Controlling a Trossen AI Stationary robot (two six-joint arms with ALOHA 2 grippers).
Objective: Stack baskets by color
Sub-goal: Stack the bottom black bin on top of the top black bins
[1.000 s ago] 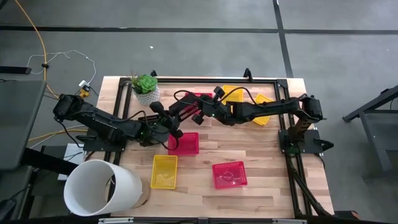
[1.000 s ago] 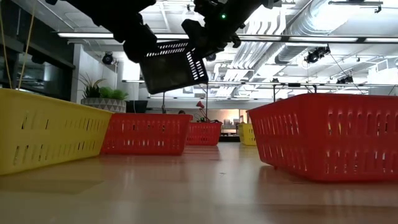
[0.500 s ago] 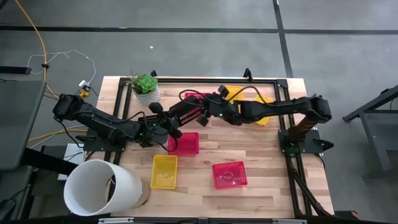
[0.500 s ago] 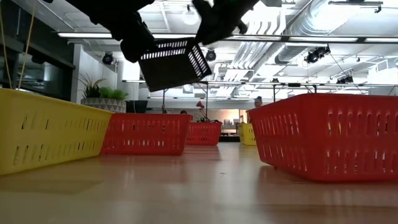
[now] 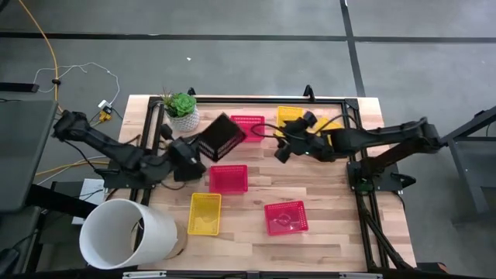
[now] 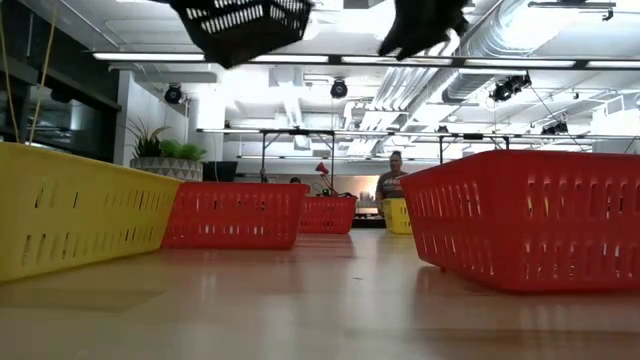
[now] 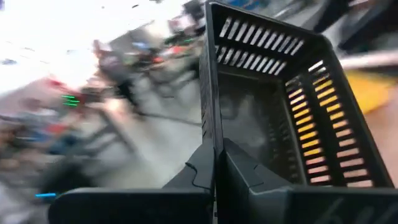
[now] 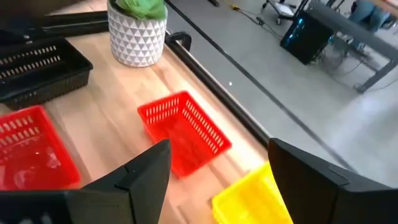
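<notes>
Black basket [image 5: 222,136] held aloft just beside the potted plant [image 5: 181,109], pinched at its rim by the left end effector [image 5: 192,149]
Right end effector [image 5: 284,145] hangs released, fingers spread, on the far side of that basket from the plant, above the pale wooden plank surface [image 5: 325,194]. Red baskets [image 5: 229,178] and yellow baskets [image 5: 204,213] sit on the surface beyond the plant; a white bucket [image 5: 124,235] stands at its corner. Grey floor surrounds it; ceiling ducts, strip lights and a distant person [image 6: 391,178] fill the room behind

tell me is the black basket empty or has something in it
Empty: the left wrist view looks into the black basket and shows bare walls and floor, with the left tool pinching its rim.
</notes>
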